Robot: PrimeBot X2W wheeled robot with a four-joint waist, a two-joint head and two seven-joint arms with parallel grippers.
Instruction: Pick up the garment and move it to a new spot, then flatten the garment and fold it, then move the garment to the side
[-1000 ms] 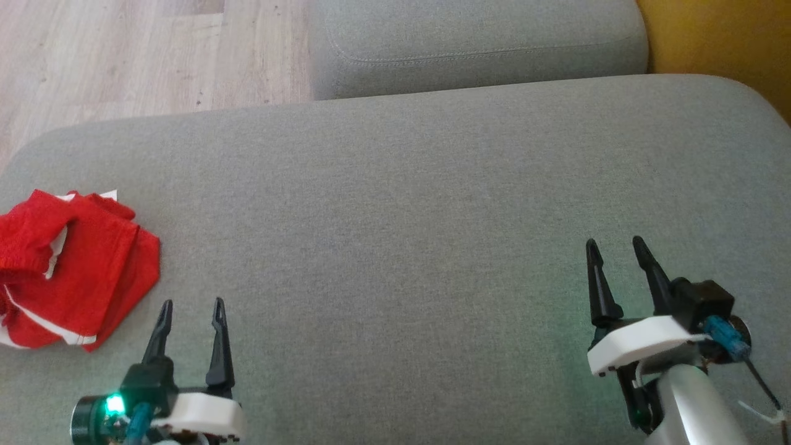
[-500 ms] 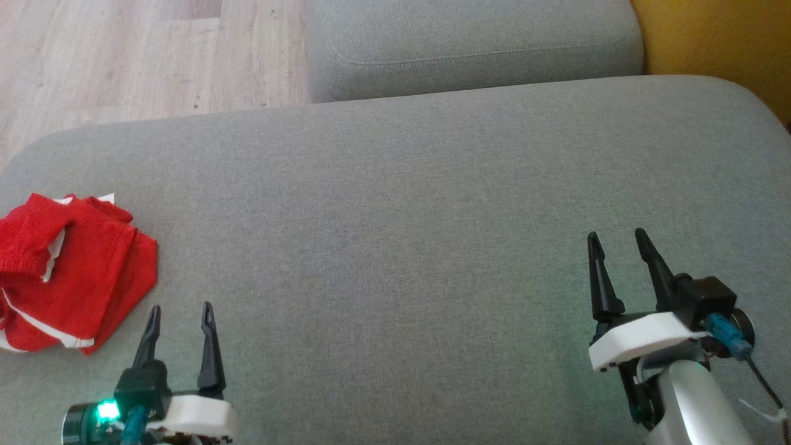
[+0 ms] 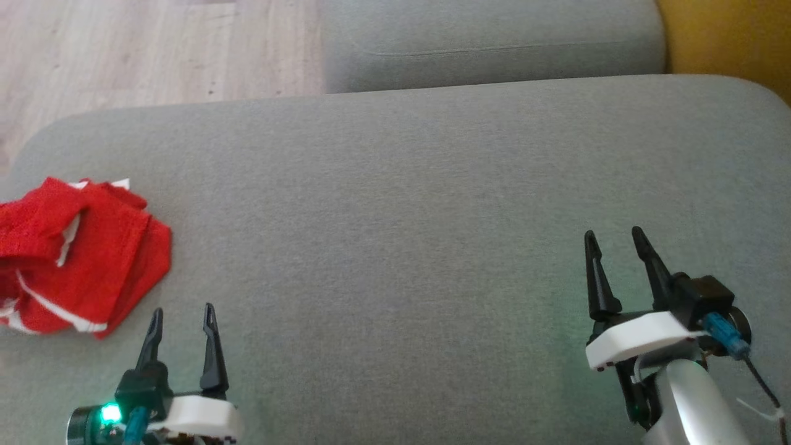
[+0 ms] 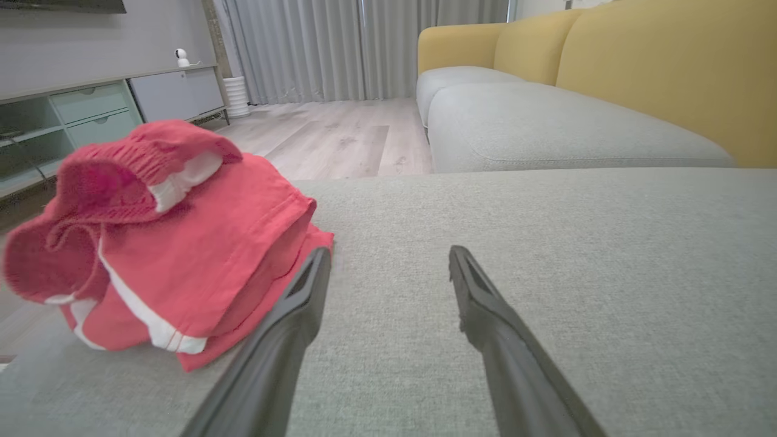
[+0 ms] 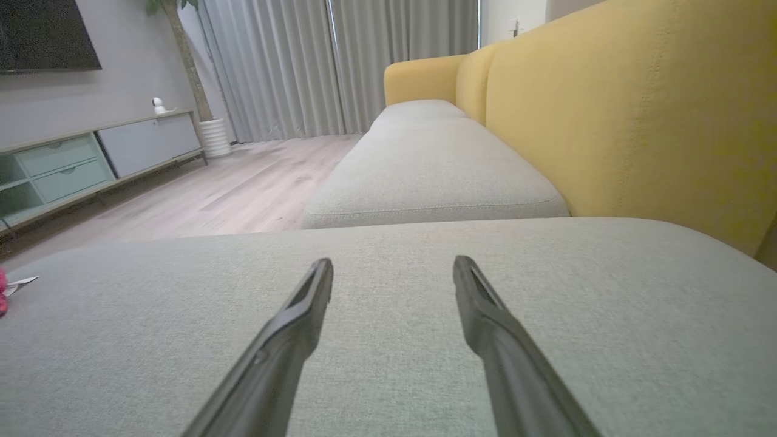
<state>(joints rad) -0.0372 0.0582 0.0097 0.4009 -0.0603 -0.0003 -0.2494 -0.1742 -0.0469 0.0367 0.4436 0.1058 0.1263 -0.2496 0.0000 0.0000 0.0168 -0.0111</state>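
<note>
Grey sofa cushion [image 3: 395, 185], red garment [image 3: 80, 259] crumpled at its left edge. My left gripper [image 3: 183, 309] and right gripper [image 3: 613, 232] have jaws released and empty. I judge nothing started yet.

A broad grey seat cushion [image 3: 408, 204] spreads across the foreground, with a second grey cushion [image 3: 488, 43] beyond it at twelve o'clock. A yellow sofa back [image 5: 637, 121] runs along at two o'clock. Pale wood-plank floor [image 3: 154, 49] lies at ten o'clock, reaching a low sideboard [image 5: 73, 164] with green drawers against a grey wall [image 5: 121, 67]. Grey curtains [image 5: 340, 67] hang at the far end, with a white ribbed pot [image 5: 215, 138] beside them.
</note>
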